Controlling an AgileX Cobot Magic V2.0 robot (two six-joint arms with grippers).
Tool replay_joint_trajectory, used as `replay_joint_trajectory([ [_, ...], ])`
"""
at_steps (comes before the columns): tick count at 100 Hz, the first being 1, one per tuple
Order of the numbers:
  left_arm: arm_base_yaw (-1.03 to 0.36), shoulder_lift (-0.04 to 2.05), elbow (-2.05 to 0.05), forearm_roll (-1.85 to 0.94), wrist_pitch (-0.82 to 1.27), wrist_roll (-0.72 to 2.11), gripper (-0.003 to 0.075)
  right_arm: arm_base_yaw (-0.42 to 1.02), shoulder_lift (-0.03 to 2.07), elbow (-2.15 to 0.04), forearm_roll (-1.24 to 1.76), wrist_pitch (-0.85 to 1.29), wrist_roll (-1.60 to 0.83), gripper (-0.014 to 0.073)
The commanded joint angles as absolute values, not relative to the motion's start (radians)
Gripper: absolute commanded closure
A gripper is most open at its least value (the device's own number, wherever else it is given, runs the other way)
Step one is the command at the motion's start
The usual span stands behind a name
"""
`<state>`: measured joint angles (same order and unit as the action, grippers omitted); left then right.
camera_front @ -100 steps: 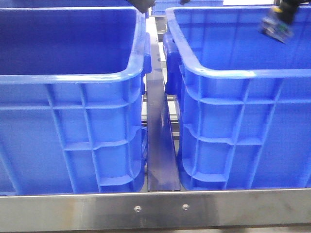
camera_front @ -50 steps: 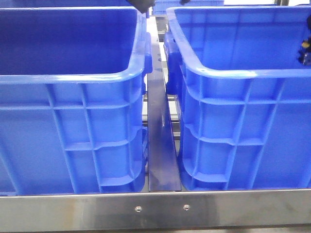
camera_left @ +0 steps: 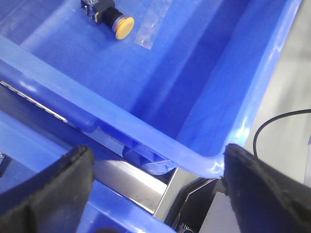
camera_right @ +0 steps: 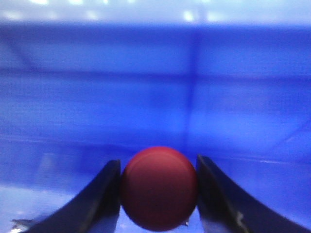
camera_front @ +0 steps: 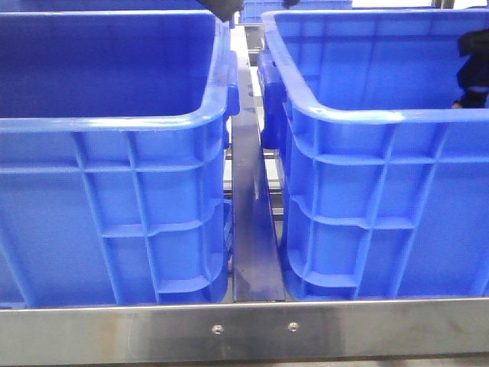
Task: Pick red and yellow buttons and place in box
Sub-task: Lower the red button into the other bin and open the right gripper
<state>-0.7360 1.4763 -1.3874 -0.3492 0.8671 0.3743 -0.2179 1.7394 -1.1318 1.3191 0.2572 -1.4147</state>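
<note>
In the right wrist view my right gripper is shut on the red button. Its round cap sits between the two dark fingers, in front of a blue crate wall. In the front view the right arm shows at the right edge, inside the right blue crate. In the left wrist view the yellow button, with a dark body, lies on the floor of a blue crate. My left gripper is open and empty, over that crate's rim and a metal rail.
Two large blue crates stand side by side, both seen in the front view. A steel rail runs between them and a steel bar crosses the front. A strip of clear tape lies beside the yellow button.
The right arm has moved to the right and lower inside the right crate, to the edge of the front view. The left arm's tip at the top has not moved.
</note>
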Motion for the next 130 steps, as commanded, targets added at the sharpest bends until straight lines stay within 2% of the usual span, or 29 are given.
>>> replay_joint_trajectory([
  [1,-0.744,1.435,-1.420,-0.381,0.828,0.373,0.0199,-0.219,1.721,-1.176,1.345,0.246,-1.430,0.0348],
  [30,-0.744,1.435,-1.420,-0.381,0.826,0.373,0.0208,-0.219,1.749,-1.177,1.345,0.243,-1.435,0.0326],
  [37,-0.744,1.435,-1.420,-0.381,0.826,0.373,0.0208,-0.219,1.749,-1.177,1.345,0.244,-1.435,0.0260],
  [47,-0.744,1.435,-1.420,-0.381,0.826,0.373,0.0208,-0.219,1.749,-1.177,1.345,0.245,-1.435,0.0120],
  [54,-0.744,1.435,-1.420,-0.381,0.826,0.373,0.0208,-0.219,1.749,-1.177,1.345,0.245,-1.435,0.0071],
  [90,-0.744,1.435,-1.420,-0.381,0.826,0.373,0.0208,-0.219,1.723,-1.175,1.345,0.244,-1.435,0.0067],
  [117,-0.742,1.435,-1.420,-0.376,0.819,0.373,0.0209,-0.220,1.585,-1.110,1.345,0.246,-1.435,0.0069],
  [123,-0.740,1.435,-1.420,-0.357,0.802,0.365,0.0211,-0.220,1.537,-1.084,1.345,0.247,-1.435,0.0091],
  [130,-0.725,1.435,-1.420,-0.353,0.776,0.331,0.0227,-0.220,1.480,-1.050,1.345,0.255,-1.435,0.0162],
])
